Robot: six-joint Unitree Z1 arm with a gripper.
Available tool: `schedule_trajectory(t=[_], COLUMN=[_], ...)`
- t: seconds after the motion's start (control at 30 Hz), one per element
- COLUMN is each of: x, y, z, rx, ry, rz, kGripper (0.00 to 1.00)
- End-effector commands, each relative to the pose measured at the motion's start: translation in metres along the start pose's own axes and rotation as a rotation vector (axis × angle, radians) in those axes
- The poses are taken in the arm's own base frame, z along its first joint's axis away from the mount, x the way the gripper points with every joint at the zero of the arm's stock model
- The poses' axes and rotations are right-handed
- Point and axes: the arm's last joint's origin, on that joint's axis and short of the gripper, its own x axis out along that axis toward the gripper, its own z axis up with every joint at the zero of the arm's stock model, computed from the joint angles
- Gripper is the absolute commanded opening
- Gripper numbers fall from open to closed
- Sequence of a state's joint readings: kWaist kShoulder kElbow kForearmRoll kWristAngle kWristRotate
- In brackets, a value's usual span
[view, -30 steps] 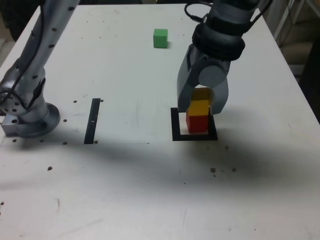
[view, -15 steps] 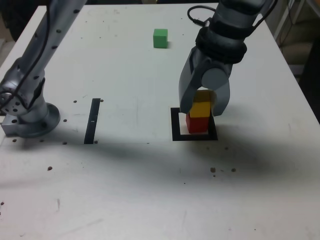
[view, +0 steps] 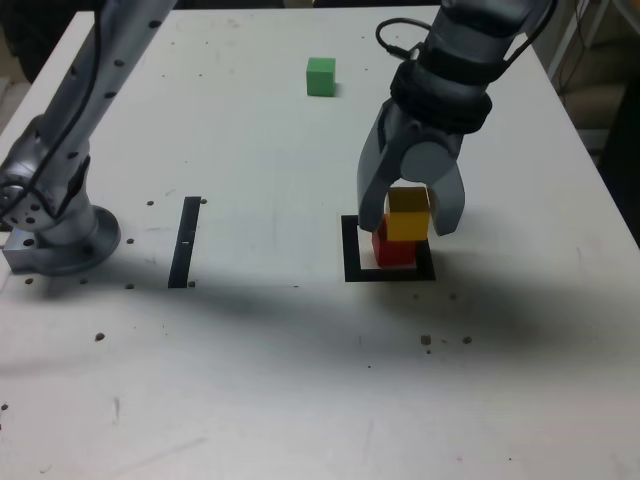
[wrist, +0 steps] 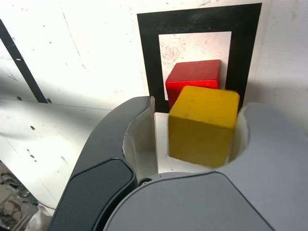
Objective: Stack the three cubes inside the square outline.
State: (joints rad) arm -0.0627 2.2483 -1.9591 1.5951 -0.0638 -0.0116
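Exterior view: white desk, speckled with small dark marks. Square outline, black frame with pale centre, lies toward the exterior view's right; red cube sits inside it as base of the stack. Yellow cube rests on the red one, slightly askew, so the pile is two high. Tool straddles the yellow cube, jaws spread to either side with a gap showing, judged released rather than gripping; the placing looks done. Green cube stands alone far back on the desk, well apart from the outline, presumably the last piece to fetch. Thin black strip lies to the exterior view's left, near the arm's base, unrelated to the stack. Wrist view: yellow cube between the parted jaws, a gap beside one pale inner pad; contact on the other side cannot be told. Red cube underneath, within the frame's pale centre; frame holds nothing else.
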Motion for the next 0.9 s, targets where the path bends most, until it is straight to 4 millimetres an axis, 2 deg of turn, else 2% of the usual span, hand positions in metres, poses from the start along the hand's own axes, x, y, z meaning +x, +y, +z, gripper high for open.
schedule_trajectory(t=[0.0, 0.53, 0.87], x=[-0.003, -0.007, -0.028], y=[0.000, 0.000, 0.011], z=[-0.004, -0.018, -0.047], rx=[-0.004, -0.016, -0.043], ry=[0.001, 0.003, -0.053], rz=[0.001, 0.001, 0.032], kGripper=[0.99, 0.99, 0.99])
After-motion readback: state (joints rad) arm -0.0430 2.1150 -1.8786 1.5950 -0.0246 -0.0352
